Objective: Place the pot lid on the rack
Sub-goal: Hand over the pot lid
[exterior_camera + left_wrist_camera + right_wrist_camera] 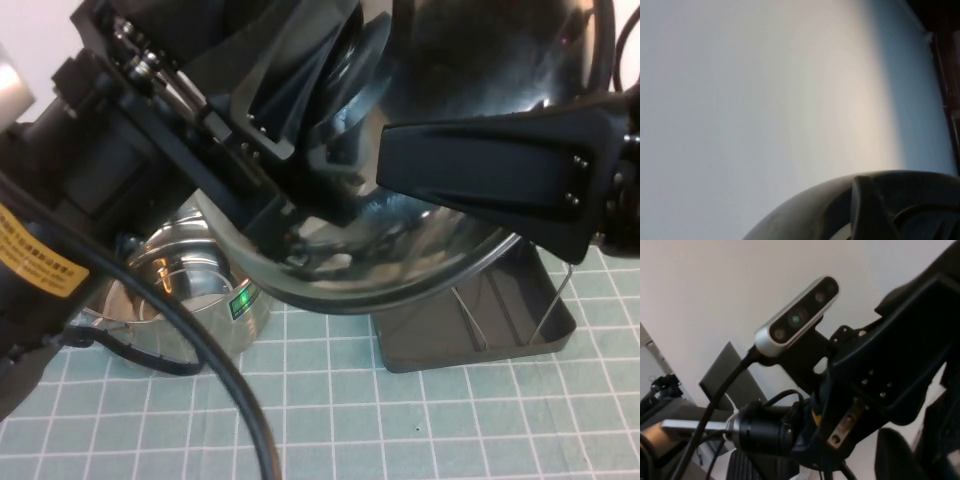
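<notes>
Green grid mat [400, 420], left claw [300, 150] gripping pot lid [440, 240] above rack [480, 320], right claw [500, 165] at lid, grip unclear.

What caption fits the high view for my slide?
The pot lid is raised close to the camera, above the rack and pot.

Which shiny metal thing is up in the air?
The round shiny steel pot lid, raised between the left gripper and right gripper. The steel pot sits on the table.
</notes>
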{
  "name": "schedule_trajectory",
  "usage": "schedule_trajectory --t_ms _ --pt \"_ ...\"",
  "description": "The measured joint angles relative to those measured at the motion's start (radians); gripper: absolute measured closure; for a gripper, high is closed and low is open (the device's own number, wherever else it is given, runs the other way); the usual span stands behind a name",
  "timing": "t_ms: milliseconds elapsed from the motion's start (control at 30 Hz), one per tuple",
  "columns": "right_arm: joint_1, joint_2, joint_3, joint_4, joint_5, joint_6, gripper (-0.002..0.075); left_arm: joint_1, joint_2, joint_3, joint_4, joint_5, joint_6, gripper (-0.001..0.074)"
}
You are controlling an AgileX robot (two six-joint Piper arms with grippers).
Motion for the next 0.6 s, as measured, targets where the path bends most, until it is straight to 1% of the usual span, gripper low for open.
schedule_trajectory --t_ms 167,200,267,367,433,500,600 --pt "0.001 0.000 0.000 -0.007 -0.023 -0.075 0.0557 0.000 0.000 0.000 -0.004 0.036 0.000 0.0426" --pt "0.001 0.001 0.000 -0.012 -0.028 -0.091 0.0557 0.000 0.000 0.000 -0.004 0.041 0.000 0.0412" --pt "0.001 0.004 0.000 -0.014 -0.042 -0.114 0.0557 0.000 0.000 0.000 -0.007 0.056 -0.002 0.0342" --pt "0.001 0.004 0.000 -0.013 -0.075 -0.132 0.0557 -0.002 0.000 0.000 -0.034 0.082 -0.004 0.0193" --pt "0.001 0.004 0.000 -0.011 -0.090 -0.138 0.0557 -0.002 0.000 0.000 -0.073 0.090 -0.004 0.0126" --pt "0.001 0.004 0.000 -0.011 -0.092 -0.146 0.0557 -0.002 0.000 0.000 -0.115 0.098 0.005 0.0097" --pt "0.001 0.004 0.000 -0.009 -0.092 -0.155 0.0557 -0.002 -0.002 0.000 -0.178 0.103 0.041 0.0079"
